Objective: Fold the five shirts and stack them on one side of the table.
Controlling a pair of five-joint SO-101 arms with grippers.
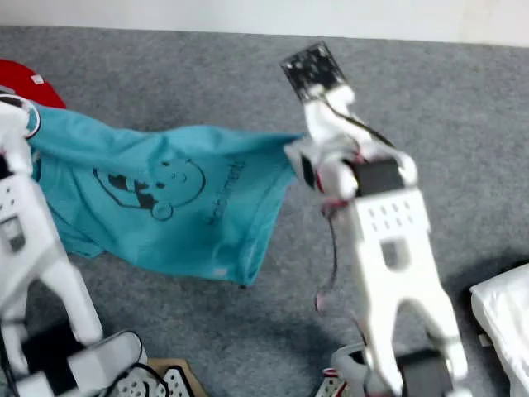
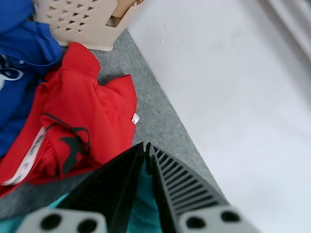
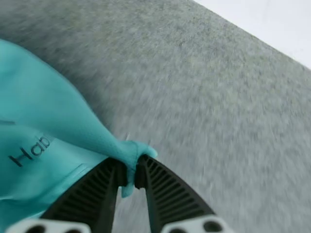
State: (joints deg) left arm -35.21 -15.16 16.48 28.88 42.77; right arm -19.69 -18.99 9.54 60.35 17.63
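Observation:
A teal shirt (image 1: pixel 173 207) with a dark face print hangs stretched above the grey table, held up at two corners. My right gripper (image 3: pixel 132 167) is shut on the teal shirt (image 3: pixel 43 145) at one pinched corner; in the high view it sits at the shirt's right end (image 1: pixel 299 161). My left gripper (image 2: pixel 147 151) is shut on the teal shirt (image 2: pixel 143 208), whose cloth shows between the black fingers; in the high view that arm (image 1: pixel 21 207) stands at the shirt's left end. A red shirt (image 2: pixel 73 126) lies crumpled beyond the left gripper, also visible as a red edge (image 1: pixel 29 83).
A blue shirt (image 2: pixel 19 63) lies beside the red one, next to a beige perforated basket (image 2: pixel 82 22). A white folded cloth (image 1: pixel 504 318) sits at the table's right edge. The grey table (image 1: pixel 430 99) meets a white wall at the back.

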